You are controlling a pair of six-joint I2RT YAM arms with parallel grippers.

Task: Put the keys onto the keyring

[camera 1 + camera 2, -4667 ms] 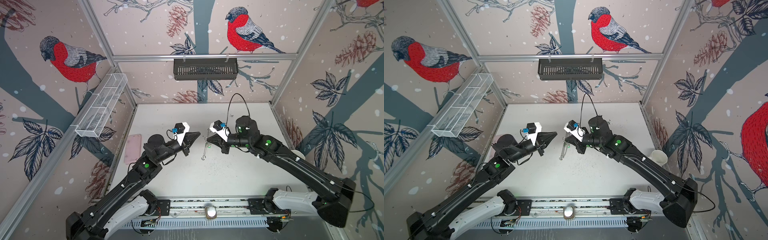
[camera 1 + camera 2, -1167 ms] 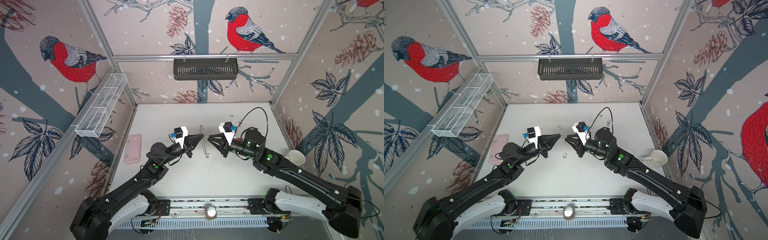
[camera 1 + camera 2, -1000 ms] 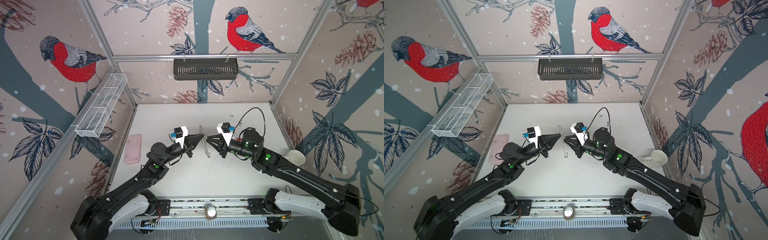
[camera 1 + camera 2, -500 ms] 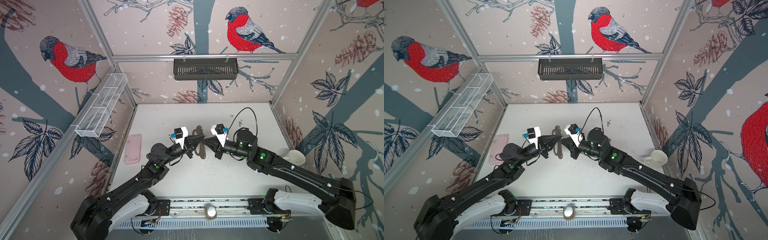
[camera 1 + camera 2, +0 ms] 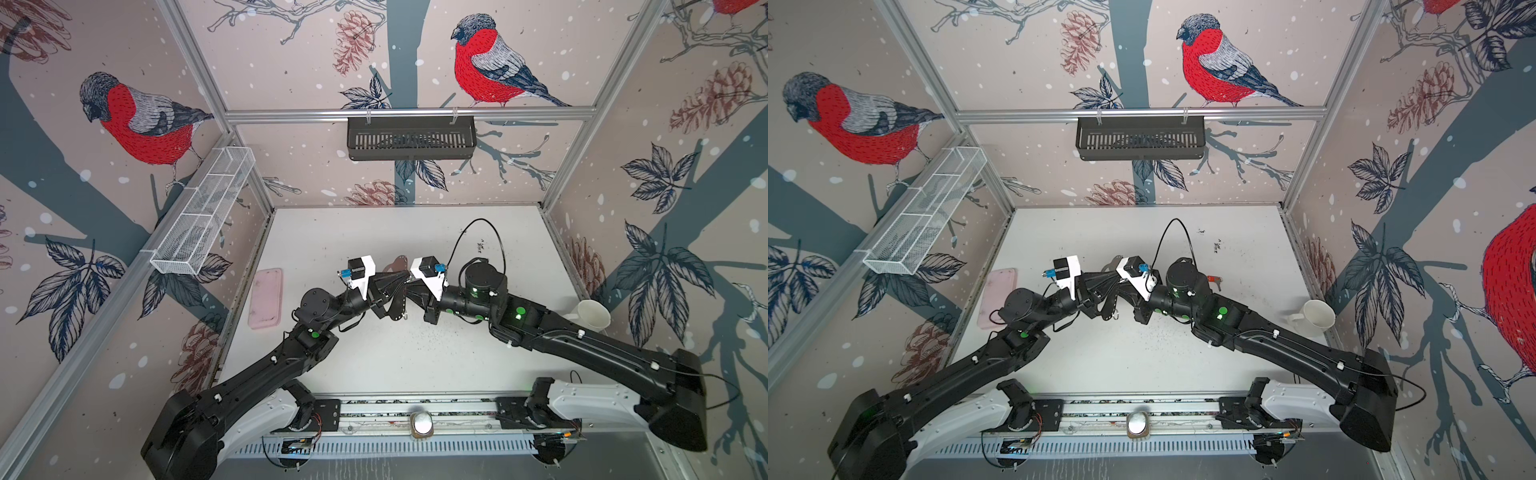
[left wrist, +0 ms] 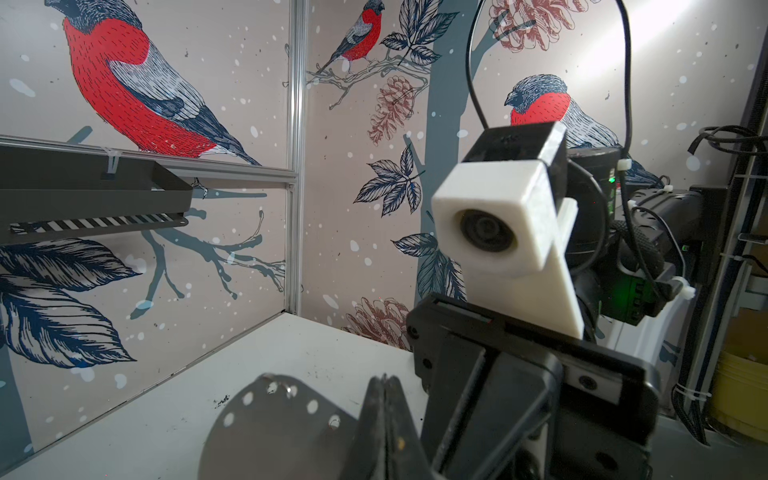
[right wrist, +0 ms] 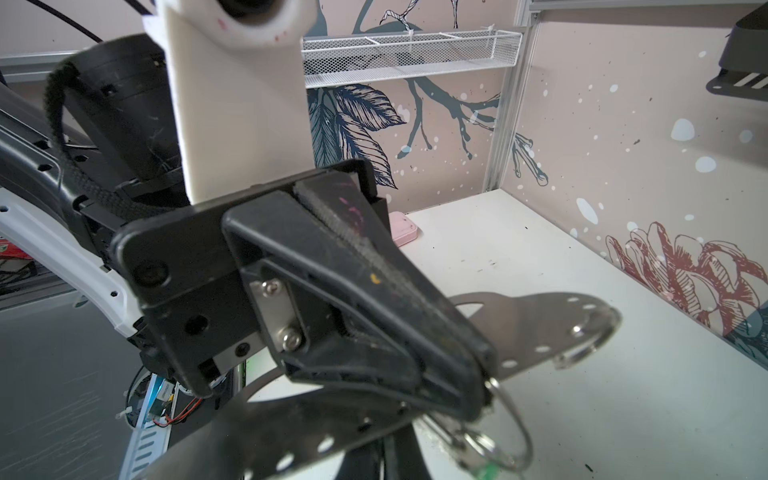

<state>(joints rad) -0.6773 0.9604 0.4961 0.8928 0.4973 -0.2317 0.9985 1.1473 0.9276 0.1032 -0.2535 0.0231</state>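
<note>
The keyring [image 5: 401,264] [image 5: 1113,266], a flat dark grey plate with edge holes, is held up above the table's middle between both arms. My left gripper [image 6: 384,386] [image 5: 404,277] is shut on the keyring's edge [image 6: 270,424]. Opposite it, my right gripper [image 7: 384,461] [image 5: 410,291] is shut on the lower part of the keyring [image 7: 552,324], its tips mostly hidden by the plate. A green-tagged key [image 7: 486,471] hangs from a wire ring on the plate. A red-tagged key [image 5: 1212,279] lies on the table behind the right arm.
A pink case [image 5: 266,297] lies by the left wall. A white mug [image 5: 592,316] stands at the right wall. A black basket [image 5: 411,137] hangs on the back wall and a white wire basket [image 5: 203,216] on the left wall.
My right gripper moved left to meet the left one and shut on the keyring. The plate turned from edge-on to showing more of its face. The left gripper stayed shut.
</note>
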